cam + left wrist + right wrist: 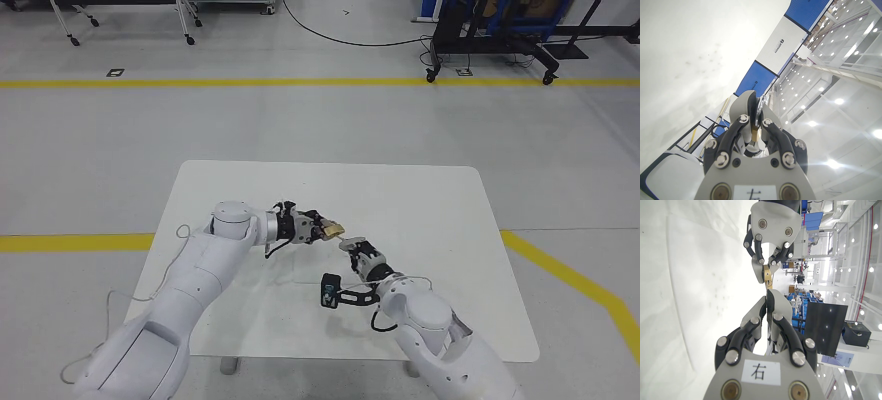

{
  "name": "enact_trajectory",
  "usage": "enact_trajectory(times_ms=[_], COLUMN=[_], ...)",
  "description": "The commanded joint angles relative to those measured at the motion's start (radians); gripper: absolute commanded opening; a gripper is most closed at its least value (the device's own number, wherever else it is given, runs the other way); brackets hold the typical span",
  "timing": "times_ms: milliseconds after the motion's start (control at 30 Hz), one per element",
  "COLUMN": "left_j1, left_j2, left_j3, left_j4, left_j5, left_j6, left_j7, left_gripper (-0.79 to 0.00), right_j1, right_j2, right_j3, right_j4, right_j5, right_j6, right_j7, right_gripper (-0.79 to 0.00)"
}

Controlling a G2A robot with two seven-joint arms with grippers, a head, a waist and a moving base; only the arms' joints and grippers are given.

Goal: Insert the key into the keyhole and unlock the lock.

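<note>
Two grippers sit nose to nose above the middle of the white table. Nearest the robot is the right gripper, fingers pinched almost flat together on the key. Only a thin brass sliver of it shows past the fingertips. That sliver runs straight to the keyhole in the end face of the lock. Tip is at the hole; can't tell how deep it sits, or whether it is turned. Lock is a small brass padlock held off the table, keyhole end toward the right gripper. The left gripper clamps it from the opposite side, narrow grip, one finger on each flat face. Left wrist view agrees: brass body wedged between the fingers, and a curved silver piece, apparently the shackle, up at the fingertips. In the top view the lock sits just beyond the right gripper, with the left gripper touching it from the robot's left. Both arms are angled in toward each other. Beyond the table: grey floor, a yellow floor line, and farther off a black wheeled frame.
</note>
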Motion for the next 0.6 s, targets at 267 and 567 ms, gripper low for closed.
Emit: enact_trajectory(times_ms=[267, 567], left_j1=[0.021, 0.032], left_j2=[0.008, 0.012], left_j3=[-0.012, -0.024], left_j4=[-0.044, -0.062], left_j5=[0.037, 0.046], left_j6=[-0.010, 0.000], left_j7=[0.037, 0.040], left_gripper=[-0.785, -0.785], right_j1=[0.005, 0.012], right_j2=[-0.010, -0.016], right_j3=[-0.046, -0.054], right_j4=[0.002, 0.016], right_j5=[-0.058, -0.055], right_j6=[0.002, -0.001], right_j7=[0.078, 0.084], right_gripper=[-0.785, -0.785])
